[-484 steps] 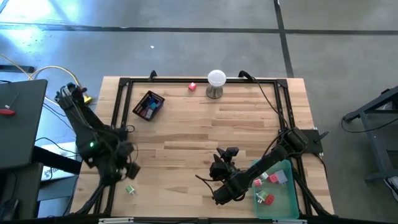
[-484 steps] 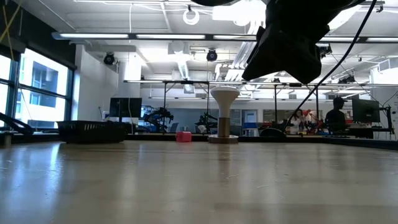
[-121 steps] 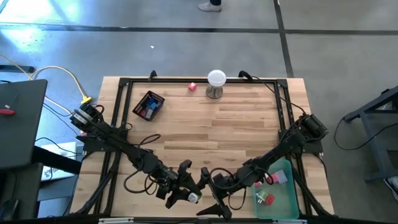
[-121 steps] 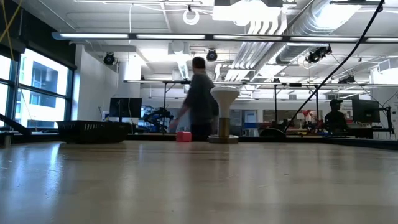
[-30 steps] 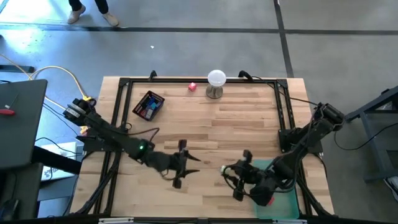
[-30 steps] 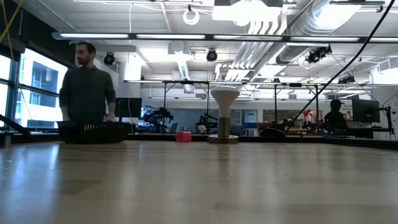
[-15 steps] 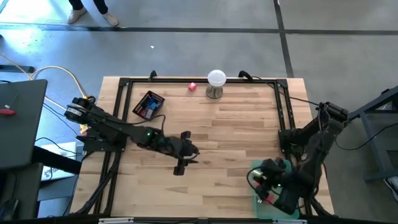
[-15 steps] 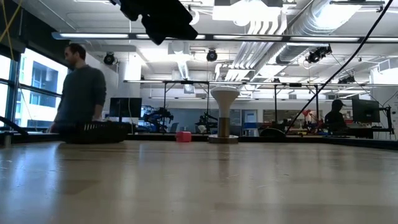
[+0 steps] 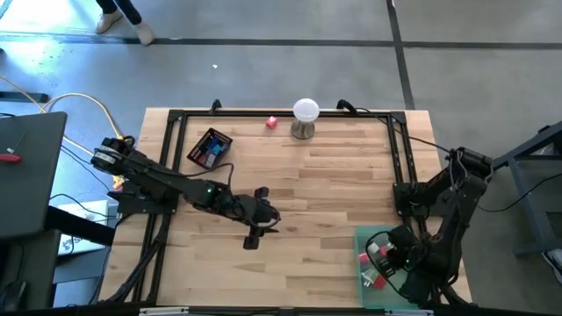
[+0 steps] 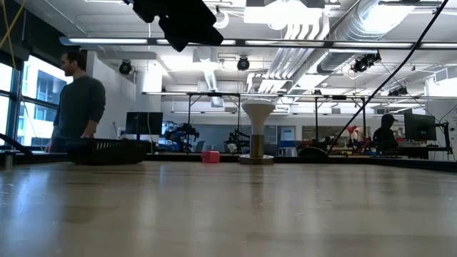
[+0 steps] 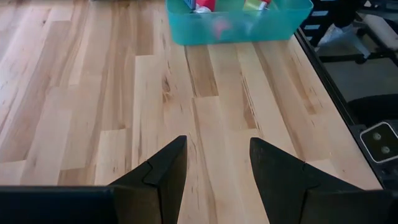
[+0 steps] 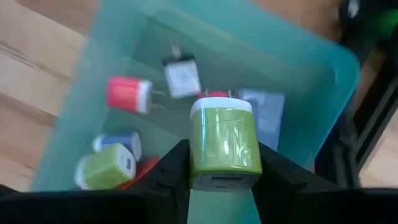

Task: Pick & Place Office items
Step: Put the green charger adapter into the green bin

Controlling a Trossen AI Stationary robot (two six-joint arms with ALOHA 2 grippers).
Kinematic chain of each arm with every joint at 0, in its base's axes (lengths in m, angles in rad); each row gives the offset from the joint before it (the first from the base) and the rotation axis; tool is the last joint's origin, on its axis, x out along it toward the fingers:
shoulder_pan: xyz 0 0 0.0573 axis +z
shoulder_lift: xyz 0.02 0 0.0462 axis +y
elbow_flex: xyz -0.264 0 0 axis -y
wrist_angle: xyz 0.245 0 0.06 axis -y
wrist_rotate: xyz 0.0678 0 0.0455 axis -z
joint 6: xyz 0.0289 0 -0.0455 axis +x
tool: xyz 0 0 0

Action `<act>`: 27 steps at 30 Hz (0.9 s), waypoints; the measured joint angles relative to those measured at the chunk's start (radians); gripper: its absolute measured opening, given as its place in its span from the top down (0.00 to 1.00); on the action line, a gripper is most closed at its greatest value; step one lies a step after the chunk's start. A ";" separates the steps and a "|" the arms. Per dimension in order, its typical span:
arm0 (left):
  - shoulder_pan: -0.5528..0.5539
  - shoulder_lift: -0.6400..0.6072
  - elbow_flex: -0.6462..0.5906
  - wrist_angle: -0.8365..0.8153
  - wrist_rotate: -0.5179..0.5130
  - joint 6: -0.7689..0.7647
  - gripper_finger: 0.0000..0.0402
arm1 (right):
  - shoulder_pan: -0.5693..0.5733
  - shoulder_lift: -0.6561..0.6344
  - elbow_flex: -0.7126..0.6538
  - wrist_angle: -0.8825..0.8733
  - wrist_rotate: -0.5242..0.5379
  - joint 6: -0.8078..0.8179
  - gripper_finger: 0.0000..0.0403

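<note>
My right gripper (image 9: 384,254) hangs over the teal bin (image 9: 361,237) at the table's near right and is shut on a green block (image 12: 224,146) with a white end. In the bin lie several office items, among them a red one (image 12: 127,93), a white one (image 12: 182,78) and a green-and-blue one (image 12: 107,165). My left gripper (image 9: 255,231) hovers above the middle of the table, open (image 11: 217,152), with only bare wood between its fingers. A pink block (image 9: 272,122) rests on the table near the far edge. My right gripper pinches the green block by two opposite sides (image 12: 198,155) between its two fingers (image 12: 171,171). The fingers come from above and point down. The block is lifted clear, above the inside of the bin.
A black tray (image 9: 210,148) with blue pieces sits at the far left. A white ball on a metal stand (image 9: 305,114) stands at the far edge. A black frame (image 9: 399,167) runs around the table. A person (image 10: 75,107) stands beyond the far left.
My right gripper has carried the green block toward the table's right edge, from beside the bin to over it, rolling and tipping until it points down. My left gripper has reached well out toward the middle of the table and then kept still. The person behind has walked left.
</note>
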 joint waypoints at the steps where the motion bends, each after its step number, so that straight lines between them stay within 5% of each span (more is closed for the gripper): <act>1: -0.003 0.000 0.000 -0.003 0.000 0.000 0.58 | 0.006 0.002 -0.014 0.020 -0.018 0.014 0.71; 11: -0.017 0.000 0.000 -0.005 -0.001 -0.016 0.58 | 0.032 0.004 -0.152 0.091 -0.186 0.103 0.71; 27: -0.021 0.000 0.000 -0.011 -0.001 -0.027 0.58 | 0.031 0.004 -0.214 0.122 -0.192 0.089 0.65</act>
